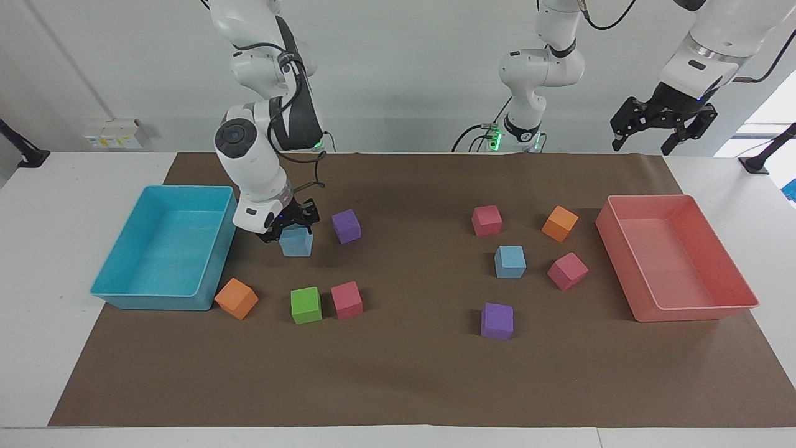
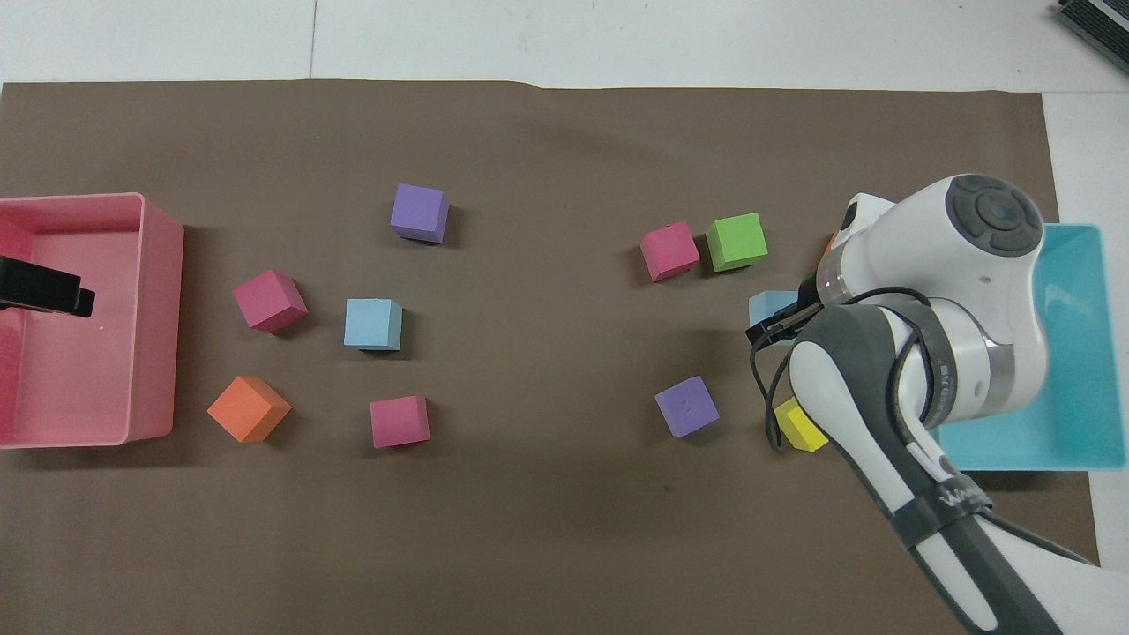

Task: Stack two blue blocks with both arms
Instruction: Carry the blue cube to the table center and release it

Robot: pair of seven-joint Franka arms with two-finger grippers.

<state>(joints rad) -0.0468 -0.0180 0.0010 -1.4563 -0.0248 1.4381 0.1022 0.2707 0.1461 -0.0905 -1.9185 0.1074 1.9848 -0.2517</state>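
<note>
One blue block [image 1: 296,244] hangs just above the brown mat beside the turquoise tray, with my right gripper [image 1: 293,229] shut on its top. In the overhead view only a corner of this block [image 2: 767,307] shows past the right arm. The other blue block [image 1: 510,261] [image 2: 373,324] rests on the mat toward the left arm's end, among several coloured cubes. My left gripper [image 1: 662,127] waits open, high over the mat's edge near the pink tray, and its black tip [image 2: 44,293] shows over that tray from above.
A turquoise tray [image 1: 124,295] and a pink tray [image 1: 696,308] stand at the mat's two ends. A purple cube [image 1: 346,225], a green cube [image 1: 306,305], a pink cube [image 1: 346,300] and an orange cube [image 1: 236,298] lie around the held block. A yellow cube [image 2: 798,426] lies by the right arm.
</note>
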